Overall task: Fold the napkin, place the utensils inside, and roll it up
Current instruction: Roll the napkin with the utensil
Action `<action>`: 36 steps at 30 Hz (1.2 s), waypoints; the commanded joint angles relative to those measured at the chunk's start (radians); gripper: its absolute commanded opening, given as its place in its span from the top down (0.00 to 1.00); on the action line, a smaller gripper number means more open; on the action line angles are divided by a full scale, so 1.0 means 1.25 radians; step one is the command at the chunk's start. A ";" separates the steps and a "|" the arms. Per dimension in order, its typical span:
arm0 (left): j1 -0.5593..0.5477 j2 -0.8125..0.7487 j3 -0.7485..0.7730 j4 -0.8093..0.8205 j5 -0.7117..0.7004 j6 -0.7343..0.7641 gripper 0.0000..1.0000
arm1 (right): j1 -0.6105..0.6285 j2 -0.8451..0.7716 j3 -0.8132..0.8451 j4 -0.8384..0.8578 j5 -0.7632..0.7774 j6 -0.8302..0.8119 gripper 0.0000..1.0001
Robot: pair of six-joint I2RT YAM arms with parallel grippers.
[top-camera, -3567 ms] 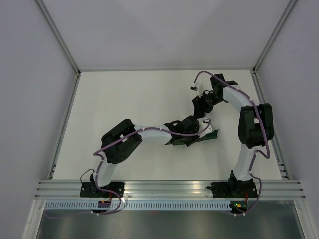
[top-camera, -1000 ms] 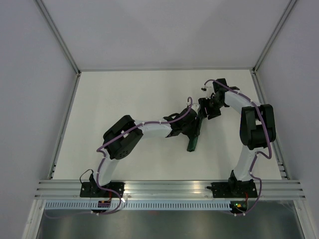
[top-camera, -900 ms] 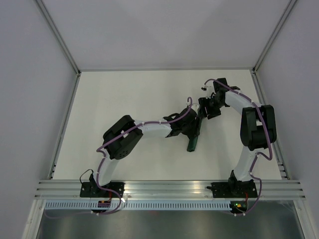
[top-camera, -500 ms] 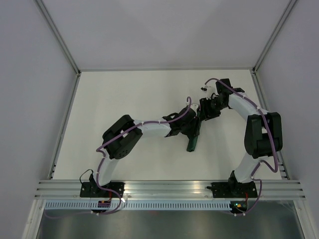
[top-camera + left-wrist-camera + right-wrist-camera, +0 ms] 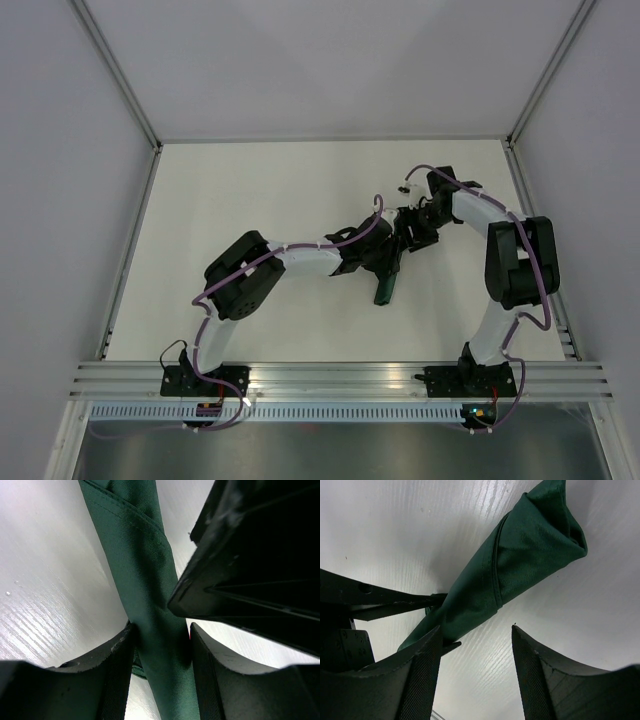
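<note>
The napkin (image 5: 520,565) is a tight green roll now (a loose, wider bundle seconds ago), lying just off bench (image 5: 250,190) centre toward 4 o'clock. The left claw (image 5: 161,645) clamps it snugly. The right claw (image 5: 476,640) gapes wide, gripping nothing. No utensil is in sight. Rolling looks nearly finished.

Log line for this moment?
napkin: rolled | left gripper: shut on napkin | right gripper: open by napkin

We see a white table (image 5: 260,190) bounded by pale grey walls (image 5: 330,60), with an aluminium rail (image 5: 330,377) along its near edge and slim metal posts (image 5: 112,70) rising from its far corners.
</note>
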 commanded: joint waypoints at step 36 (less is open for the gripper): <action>0.003 -0.168 -0.106 0.008 0.038 0.067 0.42 | 0.080 0.075 0.080 0.072 0.212 0.032 0.60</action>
